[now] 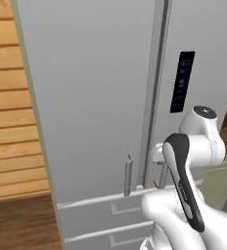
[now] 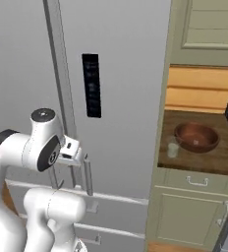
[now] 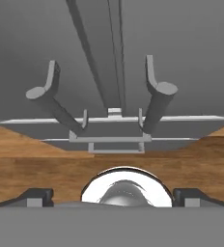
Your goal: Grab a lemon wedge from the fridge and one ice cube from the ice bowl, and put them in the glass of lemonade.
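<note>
Presently gripper (image 2: 81, 158) jaws spread wide, empty, just beside fridge (image 2: 126, 98) right-door handle (image 2: 88, 174); handle axis vertical.

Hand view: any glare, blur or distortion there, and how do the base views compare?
Hand view: sharp, but the two fridge handles splay outward, foreshortened from above; flat grey shading on the fridge, no glare. Left base view: even light, soft edges, fridge doors nearly shadowless. Right base view: a small highlight inside the ice bowl; the glass of lemonade is tiny and low-contrast.
</note>
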